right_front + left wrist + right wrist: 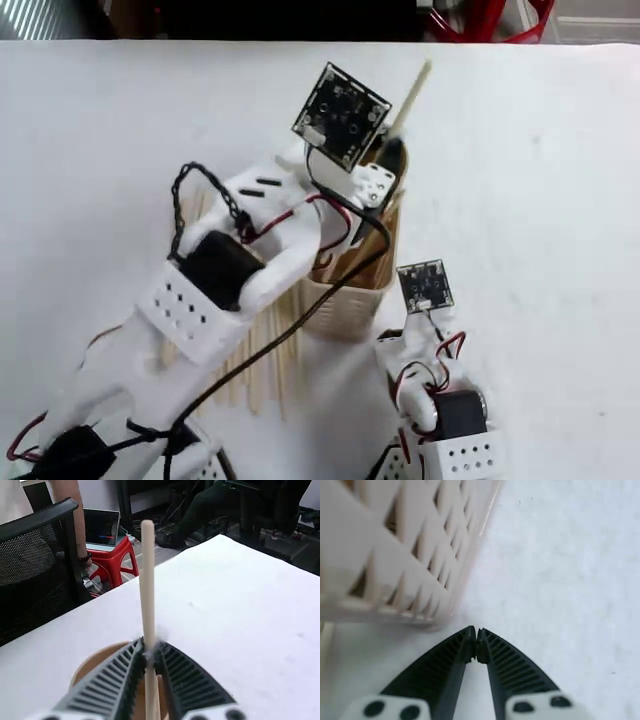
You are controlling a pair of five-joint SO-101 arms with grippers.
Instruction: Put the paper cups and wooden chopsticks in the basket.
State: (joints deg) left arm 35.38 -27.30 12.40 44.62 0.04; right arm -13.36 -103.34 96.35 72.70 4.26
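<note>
White table (540, 200): left gripper (150, 657) clamps a chopstick (147, 580), basket (345, 310) beneath it; right gripper (477, 642) pressed together, basket just ahead.

A white table (560, 200) spans the high view. Past its far edge, at about one o'clock, sits a red curved frame (485, 22). Off the table, a black mesh chair (35, 575) stands beside a red stool (112, 562) bearing what may be a laptop (102, 527).
</note>
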